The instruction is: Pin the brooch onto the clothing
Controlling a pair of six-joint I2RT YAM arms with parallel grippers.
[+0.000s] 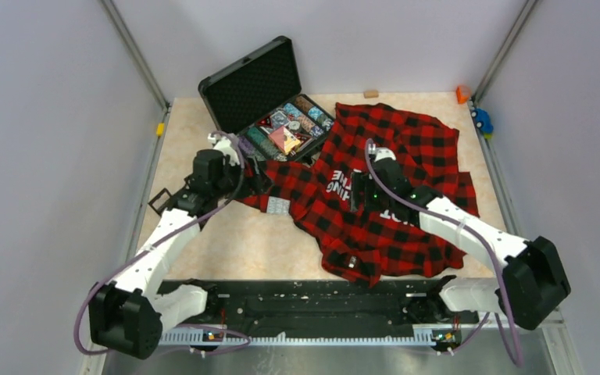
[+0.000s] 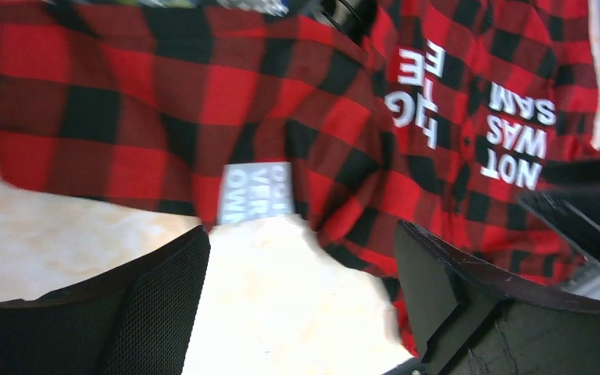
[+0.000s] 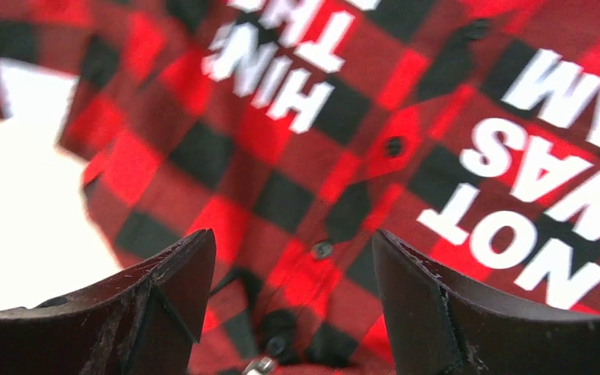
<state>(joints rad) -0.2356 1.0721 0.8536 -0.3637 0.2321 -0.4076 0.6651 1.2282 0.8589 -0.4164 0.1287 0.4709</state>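
Red-checked shirt (image 1: 422, 148): right claw (image 3: 291, 238) hovers over middle, left claw (image 2: 303, 230) above edge (both spread, empty).

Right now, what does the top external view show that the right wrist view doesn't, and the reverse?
Only top external: the open black case, filled with small colourful items, and both arms. Only right wrist: small dark buttons, and the right gripper open with nothing between its fingers. Both: the red-and-black checked shirt with white block lettering.
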